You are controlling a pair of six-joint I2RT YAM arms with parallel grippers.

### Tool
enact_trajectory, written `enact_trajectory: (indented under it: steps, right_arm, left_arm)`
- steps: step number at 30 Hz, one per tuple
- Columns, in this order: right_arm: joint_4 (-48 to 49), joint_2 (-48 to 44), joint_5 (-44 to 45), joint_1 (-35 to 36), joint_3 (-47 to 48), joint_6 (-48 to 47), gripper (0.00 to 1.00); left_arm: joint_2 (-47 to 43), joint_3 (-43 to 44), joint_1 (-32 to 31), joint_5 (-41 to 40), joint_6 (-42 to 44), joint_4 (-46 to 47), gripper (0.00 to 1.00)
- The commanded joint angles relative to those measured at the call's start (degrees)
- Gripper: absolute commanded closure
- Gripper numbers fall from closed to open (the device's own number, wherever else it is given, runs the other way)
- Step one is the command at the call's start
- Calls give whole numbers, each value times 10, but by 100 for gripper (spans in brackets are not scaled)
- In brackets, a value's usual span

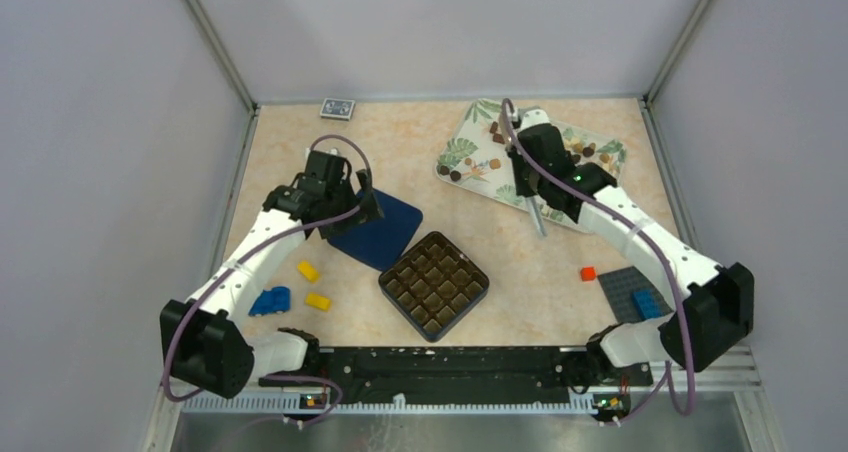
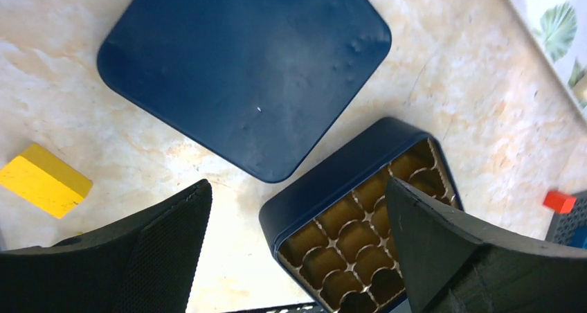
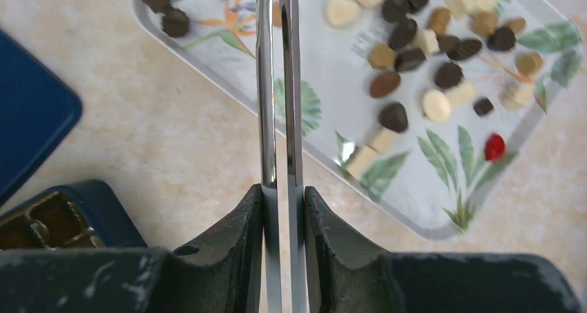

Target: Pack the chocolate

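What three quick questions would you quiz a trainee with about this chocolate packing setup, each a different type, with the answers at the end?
1. Multiple choice: what is the right gripper shut on? A a spoon; B tweezers; C nothing at all.
2. Fill in the blank: the chocolates lie on a leaf-patterned ____.
3. True or false: the lid lies on the table beside the box, and no chocolate shows in the box's compartments.

Key: 1 B; 2 tray; 3 true.
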Motion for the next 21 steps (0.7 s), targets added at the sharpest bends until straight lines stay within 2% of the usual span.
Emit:
enact_trajectory:
  steps: [1,5,8,14,21]
  right_arm:
    - [-115,-39,36,-34,-6,37,94]
    - [-157,-71,-34,-117,-22,49,93]
    - [-196,-73,-46,-157,-21,49,93]
    - [-246,-75,-57,-189,-11,58,83]
    - [-245,-80,-63,-193,-7,78,75]
  left_arm:
    - [-2,-30,-2,38,32,22,1]
    - [19,-33,-2,57,26,43,1]
    - [36,-32,-3,67,33,45,1]
    - [61,-10,-3,76,64,-16,1]
    - [11,-78,-33,138,56,-52,1]
